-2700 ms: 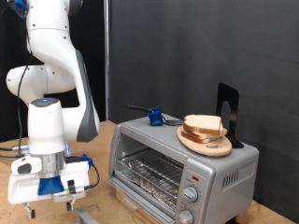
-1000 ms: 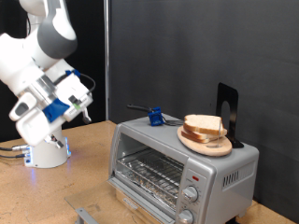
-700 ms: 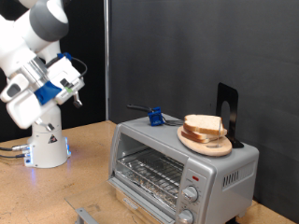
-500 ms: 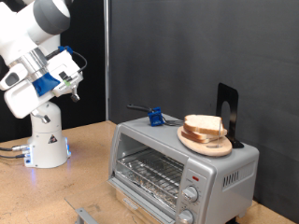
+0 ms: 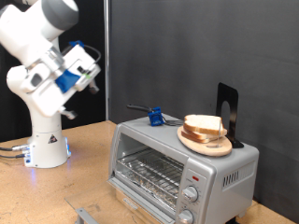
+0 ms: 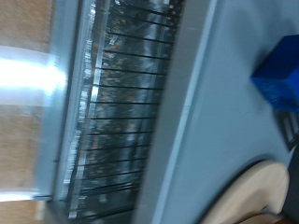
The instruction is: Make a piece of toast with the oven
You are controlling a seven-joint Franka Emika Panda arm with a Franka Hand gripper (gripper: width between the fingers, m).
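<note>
The silver-grey oven stands at the exterior view's lower right. Its wire rack shows inside, and its knobs and red light are at its right. A stack of bread slices lies on a round wooden plate on the oven's top; no single slice lies apart. My gripper hangs high in the air at the exterior view's upper left, far from the oven and holding nothing that shows. The blurred wrist view shows the oven's rack, its grey top and the plate's edge, but no fingers.
A small blue object with a black handle lies on the oven's top, and a black stand rises behind the plate. A grey metal edge shows at the bottom, in front of the oven. The robot's base stands on the wooden table.
The arm has risen from low over the table at the exterior view's left to high in the air, and the gripper has swung towards the right. The oven and the bread have not moved.
</note>
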